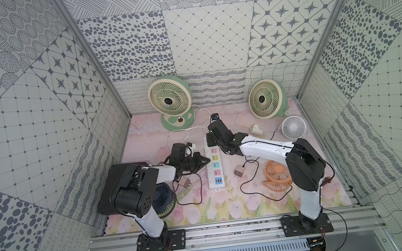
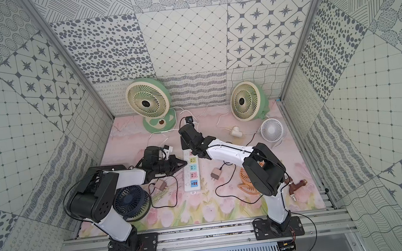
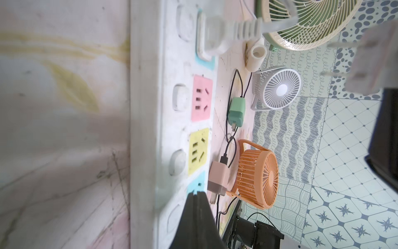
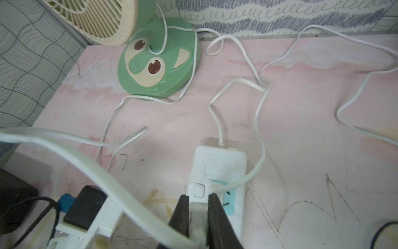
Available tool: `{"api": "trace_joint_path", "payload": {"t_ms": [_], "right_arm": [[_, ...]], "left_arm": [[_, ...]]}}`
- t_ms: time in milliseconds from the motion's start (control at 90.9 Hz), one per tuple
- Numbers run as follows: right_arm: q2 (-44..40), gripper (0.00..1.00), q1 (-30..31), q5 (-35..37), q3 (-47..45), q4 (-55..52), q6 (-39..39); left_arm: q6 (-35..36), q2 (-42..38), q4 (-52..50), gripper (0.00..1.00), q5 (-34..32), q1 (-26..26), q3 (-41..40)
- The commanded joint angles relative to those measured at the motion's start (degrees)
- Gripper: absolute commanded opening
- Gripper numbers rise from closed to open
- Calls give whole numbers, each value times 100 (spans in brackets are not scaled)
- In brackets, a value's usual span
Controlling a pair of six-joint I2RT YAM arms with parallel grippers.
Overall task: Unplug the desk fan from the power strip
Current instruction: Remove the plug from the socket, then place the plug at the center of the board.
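The white power strip (image 1: 210, 174) (image 2: 188, 181) lies lengthwise mid-table, its pastel sockets showing in the left wrist view (image 3: 146, 129). My left gripper (image 1: 207, 160) (image 3: 196, 193) is shut and empty, its tip pressed on the strip's edge by a blue socket. My right gripper (image 4: 198, 195) hangs over the strip's far end (image 4: 217, 161), shut on a white plug (image 4: 198, 215) whose bare prongs (image 3: 329, 45) are clear of the sockets. Its thick white cord (image 4: 86, 157) arcs away. The green desk fan (image 1: 170, 98) stands at the back. Another white plug (image 3: 215, 36) sits in the end socket.
A second green fan (image 1: 266, 98), a small white fan (image 1: 294, 127) and a white pipe fitting (image 1: 255, 129) stand back right. An orange fan (image 1: 277, 171), a dark blue fan (image 1: 163, 200) and pink adapters (image 1: 238, 172) (image 1: 183, 183) flank the strip. Loose cords (image 4: 258, 120) cross the mat.
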Motion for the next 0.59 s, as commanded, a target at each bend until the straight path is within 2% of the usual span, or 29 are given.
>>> {"api": "trace_joint_path", "payload": {"t_ms": [0,231,451,583], "right_arm": [[445,9,19,-741,597,-138,-264],[1459,11,20,-1556,1820,-465,-332],[2354,12,22,-1911,2756,-791,-244],[2794,15,19,-1999,3346,-1076,-186]], "left_arm": [[38,-568,-236,0,-404,50,-214],[12,-1937,-803,0,-984,237,-760],[96,-3350,-1577,0,-1382,496,-1074],[187,-3812,-1857,0,-1553,548,-1091]]}}
